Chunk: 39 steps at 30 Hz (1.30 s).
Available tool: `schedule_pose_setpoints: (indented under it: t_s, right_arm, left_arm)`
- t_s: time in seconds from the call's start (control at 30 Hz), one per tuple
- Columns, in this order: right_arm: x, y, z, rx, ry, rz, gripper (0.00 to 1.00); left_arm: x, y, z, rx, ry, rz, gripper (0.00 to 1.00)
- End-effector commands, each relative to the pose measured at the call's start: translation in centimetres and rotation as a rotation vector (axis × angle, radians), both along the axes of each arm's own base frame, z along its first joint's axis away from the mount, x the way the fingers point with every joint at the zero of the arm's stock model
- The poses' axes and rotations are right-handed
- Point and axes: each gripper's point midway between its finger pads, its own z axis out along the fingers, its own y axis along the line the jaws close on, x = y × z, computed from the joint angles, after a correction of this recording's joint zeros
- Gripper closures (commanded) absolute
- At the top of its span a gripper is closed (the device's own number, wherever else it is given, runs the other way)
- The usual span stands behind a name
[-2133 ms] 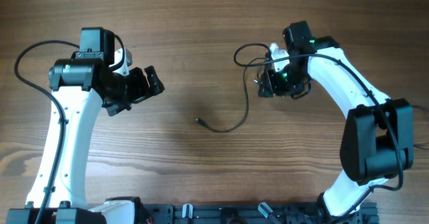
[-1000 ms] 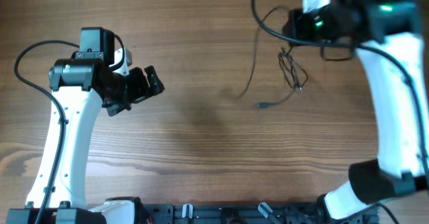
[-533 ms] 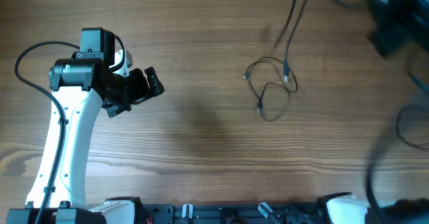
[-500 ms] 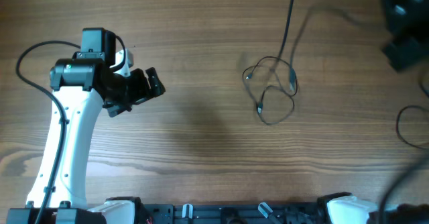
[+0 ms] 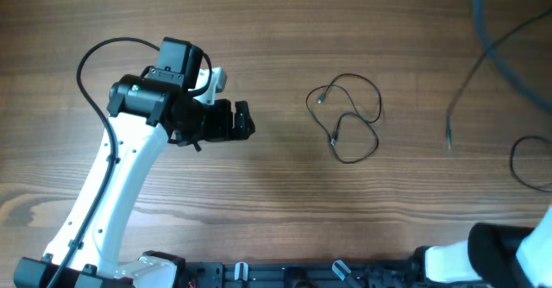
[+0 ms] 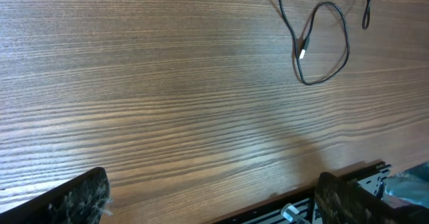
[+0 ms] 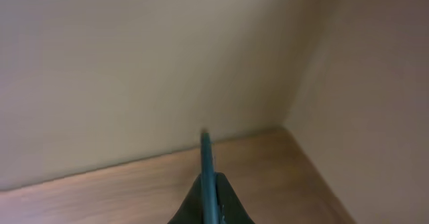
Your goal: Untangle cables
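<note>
From overhead, a looped cable (image 5: 349,120) is seen lying on the wooden table (image 5: 259,29), right of centre, its thin wire crossed over itself in a couple of loose loops. A second cable (image 5: 448,131) is seen further right, well apart from the first, and its free end appears to hang above the wood. The two are judged to be already parted. The left gripper (image 5: 245,120) is held near the table's middle. It is pointed towards the looped cable but is well short of it, probably so that the loops can be reached next. Of the right arm (image 5: 500,253), only the base is shown clearly.

In the left wrist view, the two fingers (image 6: 80,194) are shown at the lower corners, wide apart, with nothing between them. The looped cable is framed at the upper right, with a pale plug (image 6: 303,49) resting inside its loop, so the camera is judged to be lined up for an approach.

In the right wrist view, the right gripper (image 7: 208,207) is shown pressed together on the second cable, which stands up from the pinch as a dark strip. A pale wall (image 7: 134,63) fills most of the frame rather than the table. The arm is therefore judged to be held high, presumably so that this cable hangs free of the other one.
</note>
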Motion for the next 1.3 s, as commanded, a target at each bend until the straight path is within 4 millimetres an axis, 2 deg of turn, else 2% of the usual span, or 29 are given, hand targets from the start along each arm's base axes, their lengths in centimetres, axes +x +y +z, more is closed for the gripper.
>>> schedule_pose_setpoints:
  t_s: [0.0, 0.1, 0.13, 0.23, 0.33, 0.37, 0.47, 0.5, 0.53, 0.57, 0.6, 0.73, 0.8, 0.87, 0.9, 1.0, 1.13, 1.27]
  right_arm:
    - [2.2, -8.5, -4.8, 0.178, 0.039, -0.13, 0.96]
    - [2.6, -16.8, -10.6, 0.445, 0.053, -0.217, 0.96]
    - [2.3, -18.9, -12.1, 0.507, 0.057, -0.242, 0.96]
    - [-0.6, -26.3, -18.1, 0.683, 0.086, -0.423, 0.96]
    - [-4.4, -31.2, -22.8, 0.834, 0.1, -0.554, 0.96]
    - [-4.8, -31.7, -23.4, 0.862, 0.095, -0.548, 0.96]
    - [-6.0, -32.8, -24.8, 0.949, 0.08, -0.549, 0.96]
    - [-6.5, -32.9, -25.4, 0.986, 0.083, -0.579, 0.83]
    - [-6.7, -32.8, -25.7, 1.004, 0.089, -0.594, 0.58]
    - [-7.1, -32.7, -26.1, 1.036, 0.091, -0.65, 0.16]
    - [-7.6, -32.5, -26.7, 1.08, 0.09, -0.728, 0.0]
    - [-10.9, -30.5, -29.5, 1.185, 0.135, -1.14, 0.0]
    - [-12.0, -29.0, -30.2, 1.181, 0.188, -1.261, 0.0]
    - [-12.0, -27.5, -30.6, 1.18, 0.251, -1.273, 0.0]
    - [-12.1, -26.0, -30.9, 1.214, 0.285, -1.308, 0.0]
    - [-10.8, -25.0, -31.0, 1.233, 0.31, -1.254, 0.0]
    - [-9.6, -25.9, -31.2, 1.272, 0.22, -1.267, 0.0]
    - [-9.3, -26.5, -33.0, 1.315, 0.171, -1.335, 0.0]
  left_arm:
    - [-0.1, -0.2, 0.5, -0.009, -0.025, -0.028, 0.0]
    - [-0.2, -0.2, 0.4, -0.008, -0.019, -0.028, 0.0]
    - [-0.3, -0.2, 0.4, -0.007, -0.016, -0.028, 0.0]
    - [-0.4, -0.2, 0.4, -0.006, -0.013, -0.027, 0.0]
    - [-0.4, -0.2, 0.4, -0.007, -0.013, -0.027, 0.0]
    - [-0.4, -0.2, 0.4, -0.007, -0.013, -0.027, 0.0]
    - [-0.4, -0.2, 0.4, -0.007, -0.012, -0.024, 0.0]
    - [-0.4, -0.2, 0.4, -0.008, -0.012, -0.024, 0.0]
    - [-0.4, -0.2, 0.4, -0.008, -0.012, -0.024, 0.0]
    - [-0.4, -0.2, 0.4, -0.008, -0.011, -0.023, 0.0]
    - [-0.4, -0.2, 0.4, -0.008, -0.012, -0.024, 0.0]
    - [-0.4, -0.2, 0.4, -0.007, -0.011, -0.024, 0.0]
    - [-0.4, -0.2, 0.4, -0.008, -0.012, -0.024, 0.0]
    - [-0.4, -0.2, 0.4, -0.008, -0.012, -0.024, 0.01]
    - [-0.4, -0.2, 0.4, -0.007, -0.011, -0.024, 0.0]
    - [-0.4, -0.2, 0.4, -0.007, -0.011, -0.024, 0.0]
    - [-0.4, -0.2, 0.4, -0.007, -0.011, -0.024, 0.0]
    - [-0.4, -0.2, 0.4, -0.007, -0.011, -0.024, 0.0]
